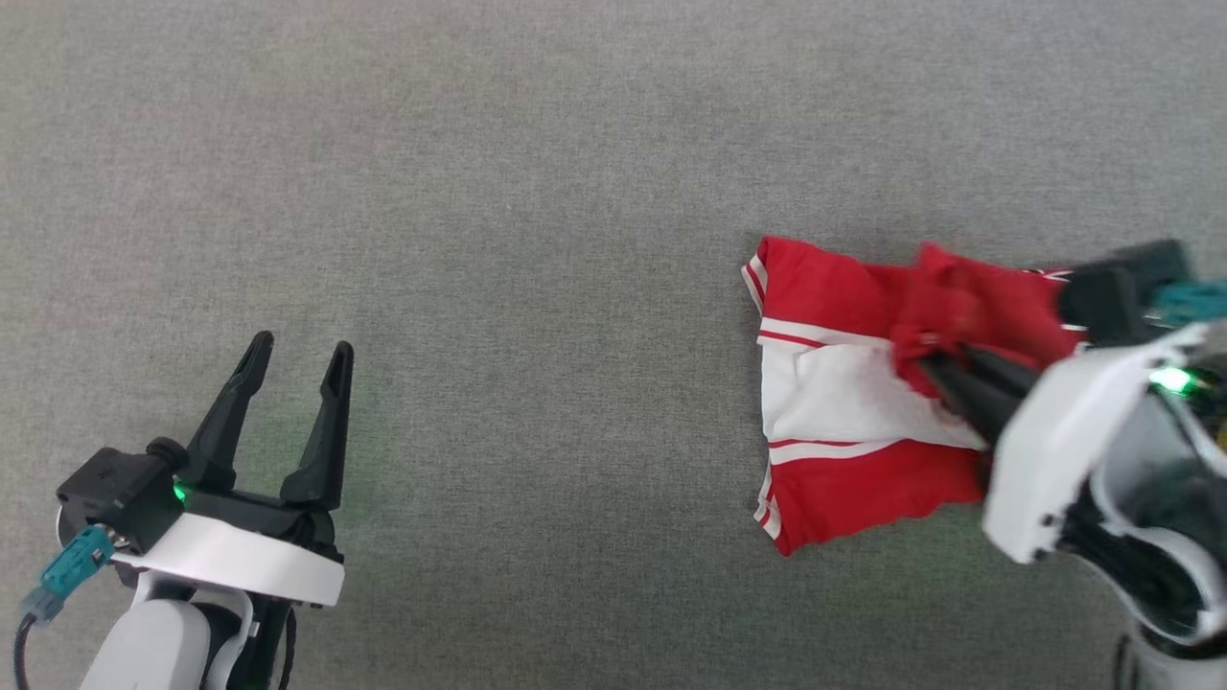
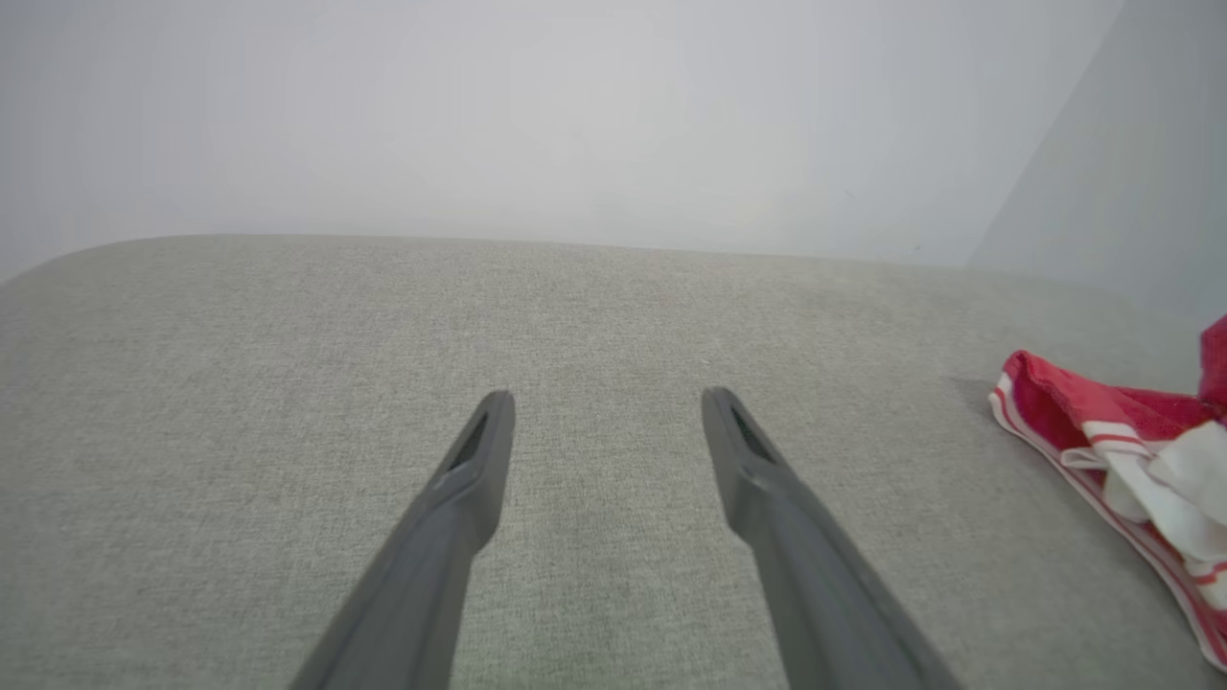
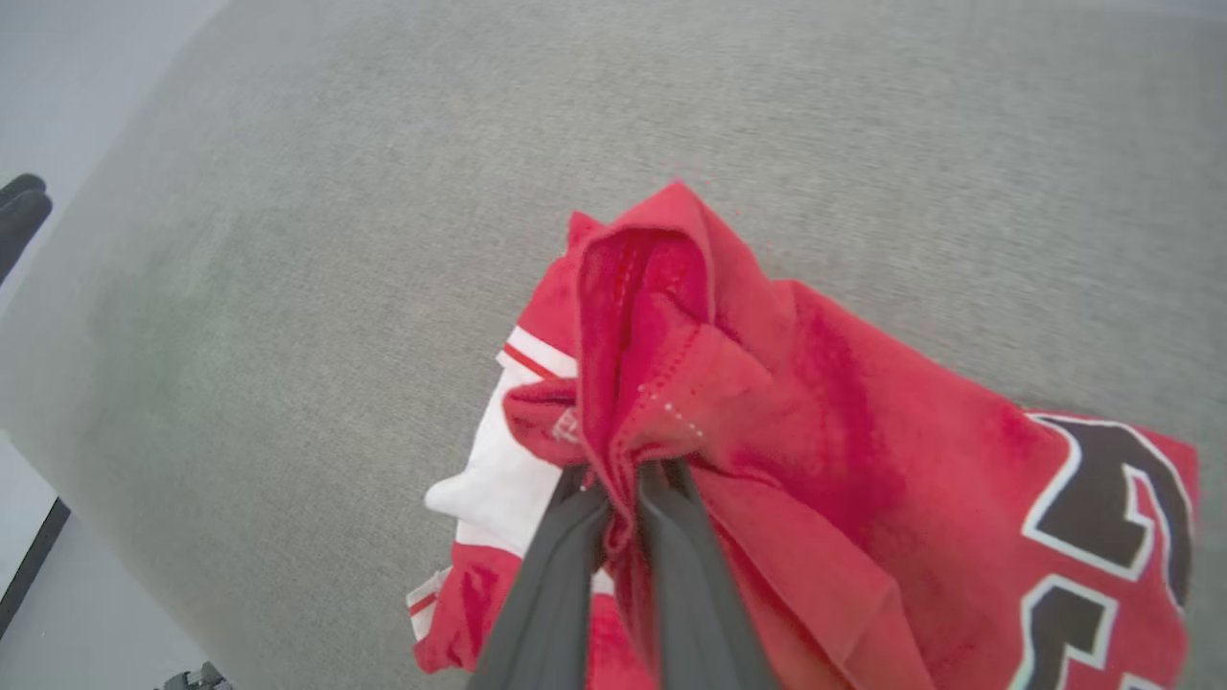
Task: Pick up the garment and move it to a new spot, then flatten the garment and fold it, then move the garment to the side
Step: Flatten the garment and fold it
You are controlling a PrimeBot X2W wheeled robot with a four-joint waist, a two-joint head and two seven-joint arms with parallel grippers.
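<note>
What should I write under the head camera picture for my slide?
Right gripper pinches the crumpled red garment on the gray surface; left gripper waits open.

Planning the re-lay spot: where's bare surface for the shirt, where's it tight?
Bare: the grey fabric surface between the open left gripper and the red shirt, a wide patch, plus the strip beyond the shirt. Crowded: the robot's right side, where the shut right gripper pinches the bunched shirt and its arm overhangs the surface.
</note>
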